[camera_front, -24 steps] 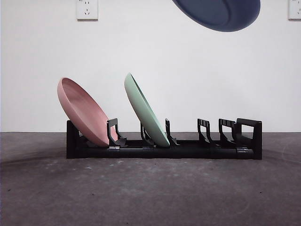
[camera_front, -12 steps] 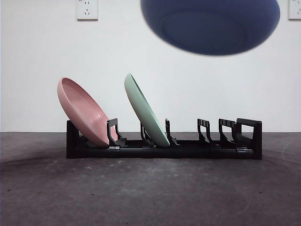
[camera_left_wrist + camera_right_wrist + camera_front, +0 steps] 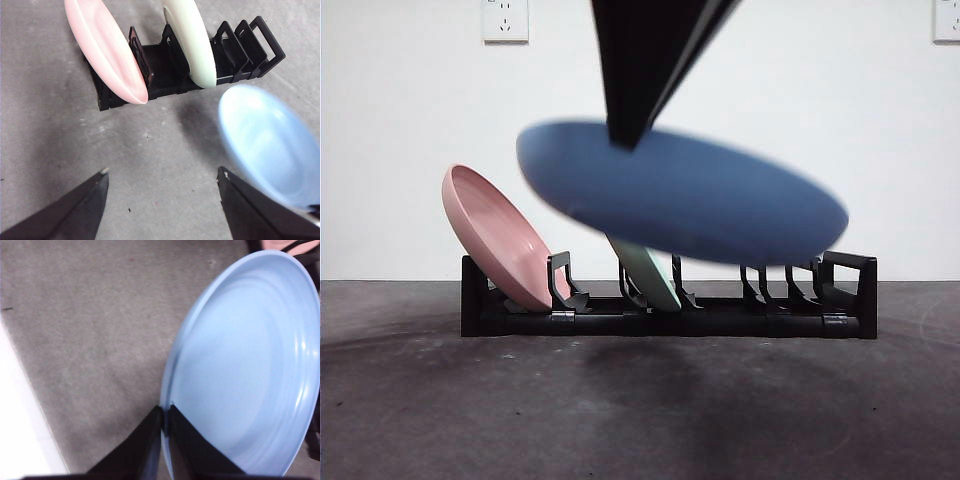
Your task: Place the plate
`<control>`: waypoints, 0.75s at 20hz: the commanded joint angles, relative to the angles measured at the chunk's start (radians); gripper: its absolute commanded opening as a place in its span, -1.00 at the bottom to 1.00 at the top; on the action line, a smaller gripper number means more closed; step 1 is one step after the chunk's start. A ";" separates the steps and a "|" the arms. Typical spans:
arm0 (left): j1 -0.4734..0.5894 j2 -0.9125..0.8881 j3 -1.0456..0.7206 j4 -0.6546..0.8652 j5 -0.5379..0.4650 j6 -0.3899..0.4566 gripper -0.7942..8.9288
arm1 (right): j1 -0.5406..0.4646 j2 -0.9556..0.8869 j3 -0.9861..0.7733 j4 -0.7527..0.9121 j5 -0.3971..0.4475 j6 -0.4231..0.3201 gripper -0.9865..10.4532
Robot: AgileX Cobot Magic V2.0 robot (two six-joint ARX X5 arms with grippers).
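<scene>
A blue plate (image 3: 690, 195) hangs blurred in mid-air in front of the black dish rack (image 3: 760, 318), tilted and low. My right gripper (image 3: 165, 416) is shut on its rim, and it comes down from above as a dark arm in the front view (image 3: 625, 125). The right wrist view shows the plate's pale blue face (image 3: 250, 360). In the left wrist view the same blue plate (image 3: 267, 142) hovers near the rack's free slots (image 3: 245, 42). My left gripper (image 3: 162, 175) is open above bare table, holding nothing.
A pink plate (image 3: 495, 235) leans in the rack's left slot and a green plate (image 3: 645, 270) in the middle slot, partly hidden by the blue one. Several empty slots (image 3: 785, 275) stand at the rack's right end. Grey table (image 3: 620, 410) lies in front.
The blue plate has come down from the top of the front view to rack height, moving left, and the dark arm holding it has entered from above.
</scene>
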 commanded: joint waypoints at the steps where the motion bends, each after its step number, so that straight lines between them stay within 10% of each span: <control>1: -0.003 0.008 0.020 0.012 0.002 0.011 -0.13 | 0.016 0.016 -0.048 0.089 -0.008 0.013 -0.81; 15: -0.003 0.008 0.020 0.026 0.002 0.011 -0.13 | 0.010 0.241 -0.134 0.296 0.005 -0.048 -0.81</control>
